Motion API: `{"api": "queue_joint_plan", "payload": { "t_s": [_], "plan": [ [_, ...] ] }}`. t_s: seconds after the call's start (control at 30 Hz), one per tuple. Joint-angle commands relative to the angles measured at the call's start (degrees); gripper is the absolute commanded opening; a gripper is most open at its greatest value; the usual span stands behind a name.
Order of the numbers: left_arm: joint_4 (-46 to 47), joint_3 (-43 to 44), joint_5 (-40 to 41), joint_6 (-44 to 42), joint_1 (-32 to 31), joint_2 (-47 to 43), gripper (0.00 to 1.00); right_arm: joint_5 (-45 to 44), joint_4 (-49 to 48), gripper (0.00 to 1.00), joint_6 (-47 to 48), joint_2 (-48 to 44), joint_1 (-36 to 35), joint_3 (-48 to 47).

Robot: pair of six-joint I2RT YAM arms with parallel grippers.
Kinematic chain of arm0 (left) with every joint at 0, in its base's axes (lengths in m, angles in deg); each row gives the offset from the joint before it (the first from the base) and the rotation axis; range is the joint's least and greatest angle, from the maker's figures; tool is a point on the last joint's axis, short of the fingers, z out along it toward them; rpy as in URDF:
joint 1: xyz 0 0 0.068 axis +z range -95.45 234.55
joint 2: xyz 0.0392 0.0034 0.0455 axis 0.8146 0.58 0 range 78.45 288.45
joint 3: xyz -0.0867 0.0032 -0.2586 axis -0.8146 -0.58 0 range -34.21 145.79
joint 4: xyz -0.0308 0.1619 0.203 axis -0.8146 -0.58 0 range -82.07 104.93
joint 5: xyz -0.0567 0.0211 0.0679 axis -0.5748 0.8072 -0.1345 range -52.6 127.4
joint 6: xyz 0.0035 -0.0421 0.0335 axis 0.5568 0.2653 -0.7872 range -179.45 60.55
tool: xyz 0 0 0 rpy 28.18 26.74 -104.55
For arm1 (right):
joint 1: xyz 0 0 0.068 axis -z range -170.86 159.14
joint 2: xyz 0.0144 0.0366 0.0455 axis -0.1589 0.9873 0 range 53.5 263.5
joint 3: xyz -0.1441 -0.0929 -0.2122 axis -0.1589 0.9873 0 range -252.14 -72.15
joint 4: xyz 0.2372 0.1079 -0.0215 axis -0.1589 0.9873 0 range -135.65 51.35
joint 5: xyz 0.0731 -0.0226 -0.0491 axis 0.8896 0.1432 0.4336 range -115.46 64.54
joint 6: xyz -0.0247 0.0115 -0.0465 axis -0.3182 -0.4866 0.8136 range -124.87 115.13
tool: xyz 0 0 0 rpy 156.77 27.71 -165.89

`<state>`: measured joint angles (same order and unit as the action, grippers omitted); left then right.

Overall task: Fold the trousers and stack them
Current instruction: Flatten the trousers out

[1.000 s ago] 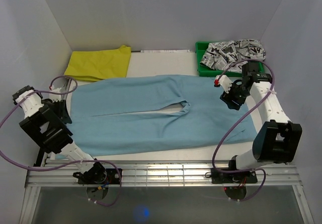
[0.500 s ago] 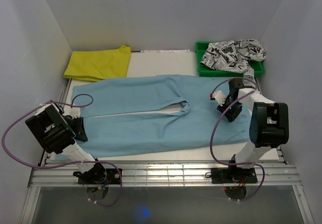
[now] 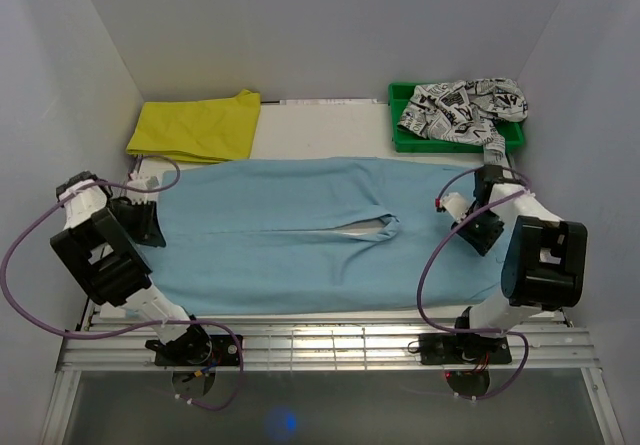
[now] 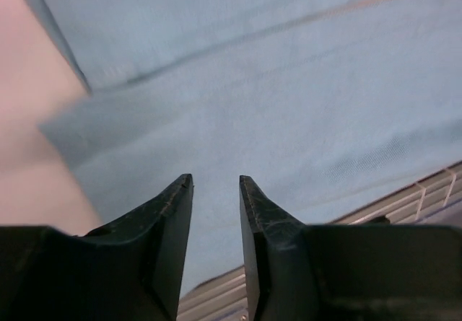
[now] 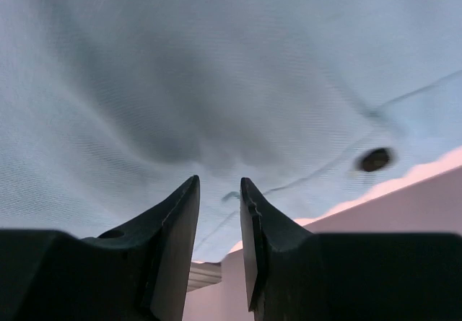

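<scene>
Trousers (image 3: 300, 235) lie flat across the table (image 3: 320, 130), waist to the right, legs side by side running left. Left gripper (image 4: 215, 179) hangs over the cuff end, jaws a narrow slot apart, nothing between them. Right gripper (image 5: 219, 181) sits low over the waist with the same narrow gap. Cloth puckers at its tips, though whether they touch it is hard to tell. Behind, a yellow garment (image 3: 195, 125) lies far left, and a printed garment (image 3: 465, 105) spills from the bin (image 3: 400, 137) far right.
</scene>
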<state>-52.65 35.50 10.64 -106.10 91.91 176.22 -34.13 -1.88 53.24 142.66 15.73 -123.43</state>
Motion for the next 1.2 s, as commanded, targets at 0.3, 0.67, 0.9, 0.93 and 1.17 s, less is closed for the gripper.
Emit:
{"api": "queue_joint_plan", "payload": {
  "t_s": [0.3,0.67,0.9,0.93,1.17],
  "plan": [
    [11.4,17.4,-7.5,18.2,-14.3,11.3,0.48,15.5,5.3,0.38,-8.9,20.6,-2.7,-38.6],
    [11.9,15.4,4.5,18.6,-18.6,20.6,0.41,8.9,-4.8,0.35,-1.2,24.1,-2.9,-24.8],
    [8.9,12.7,12.0,13.3,-18.6,17.5,0.37,9.1,-3.2,0.34,5.1,17.8,-1.9,-15.1],
    [8.4,13.4,11.5,13.5,-18.6,16.7,0.42,9.5,-3.0,0.34,5.2,17.4,-1.9,-15.7],
    [0.2,26.0,-2.6,13.2,-21.4,13.1,0.55,20.4,8.9,0.42,4.9,19.8,-1.9,-35.4]
  ]
}}
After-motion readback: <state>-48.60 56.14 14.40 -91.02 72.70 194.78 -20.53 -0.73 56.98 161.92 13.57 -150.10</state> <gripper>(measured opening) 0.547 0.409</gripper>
